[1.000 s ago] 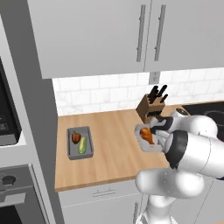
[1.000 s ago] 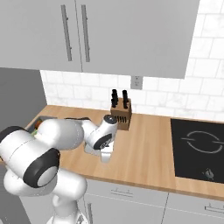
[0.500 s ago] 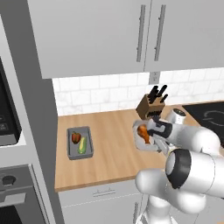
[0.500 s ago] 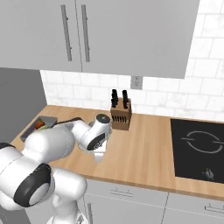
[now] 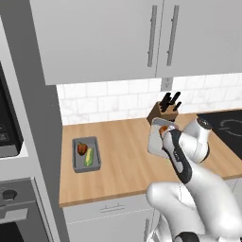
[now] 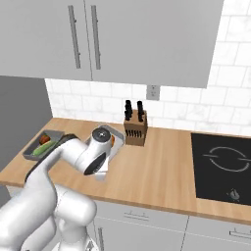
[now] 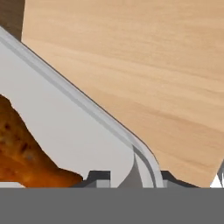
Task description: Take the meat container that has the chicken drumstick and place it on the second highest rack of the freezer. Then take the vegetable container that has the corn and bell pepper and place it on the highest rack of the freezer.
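At the centre right of the left base view we see the meat container (image 5: 156,138) lifted off the wooden desk (image 5: 123,160) and held roughly level, close in front of the knife block (image 5: 163,112), with the orange-brown chicken drumstick (image 5: 165,132) showing at its upper edge beside the arm's dark wrist. In the hand view the container's grey rim (image 7: 78,98) runs diagonally from upper left to lower right, the drumstick (image 7: 22,157) lies at lower left against the pale floor of the tray, and the gripper (image 7: 131,179) straddles that rim at the bottom edge, one dark tip inside the wall and one outside, so the jaws are clamped on the meat container. At the left of the left base view the vegetable container (image 5: 86,154) rests flat on the desk, holding the dark red bell pepper (image 5: 82,149) and the corn (image 5: 89,156) side by side. In the right base view this tray (image 6: 43,144) sits at centre left, the black cooktop (image 6: 220,166) at right.
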Motion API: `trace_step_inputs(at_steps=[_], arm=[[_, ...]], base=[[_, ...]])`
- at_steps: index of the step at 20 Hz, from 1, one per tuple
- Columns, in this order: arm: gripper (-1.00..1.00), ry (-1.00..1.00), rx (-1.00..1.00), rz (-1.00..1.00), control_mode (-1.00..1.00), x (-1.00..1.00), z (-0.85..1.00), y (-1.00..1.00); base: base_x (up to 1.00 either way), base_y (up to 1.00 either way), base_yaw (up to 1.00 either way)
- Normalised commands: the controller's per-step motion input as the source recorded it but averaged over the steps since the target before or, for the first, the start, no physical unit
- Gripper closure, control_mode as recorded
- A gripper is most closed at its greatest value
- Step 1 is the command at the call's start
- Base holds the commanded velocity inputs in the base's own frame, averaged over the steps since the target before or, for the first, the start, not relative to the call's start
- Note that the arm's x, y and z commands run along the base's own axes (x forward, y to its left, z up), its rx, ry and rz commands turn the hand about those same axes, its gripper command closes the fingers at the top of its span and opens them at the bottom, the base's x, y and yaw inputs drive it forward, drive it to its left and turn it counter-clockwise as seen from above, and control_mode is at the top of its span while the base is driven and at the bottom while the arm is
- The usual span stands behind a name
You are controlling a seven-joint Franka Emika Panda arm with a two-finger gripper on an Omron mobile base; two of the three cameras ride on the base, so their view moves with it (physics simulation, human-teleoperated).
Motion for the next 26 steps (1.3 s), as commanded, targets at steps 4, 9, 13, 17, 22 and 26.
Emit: trace_step_inputs(at_steps=[4,9,13,17,22,26], arm=[[1.00,-0.10,-0.04,0.02,-1.00,-0.49,0.74,0.12],[1.00,-0.01,-0.08,0.06,-1.00,-0.45,0.64,0.32],[1.00,0.00,-0.09,0.08,-1.00,-0.61,0.66,0.19],[1.00,0.00,-0.07,0.07,-1.00,-0.64,0.66,0.17],[1.00,0.00,-0.05,0.07,-1.00,-0.28,0.32,0.24],[1.00,0.01,0.00,0.07,-1.00,0.04,-0.07,0.08]], base=[[0.00,0.00,0.00],[0.00,0.00,0.00],[0.00,0.00,0.00],[0.00,0.00,0.00],[0.00,0.00,0.00],[0.00,0.00,0.00]])
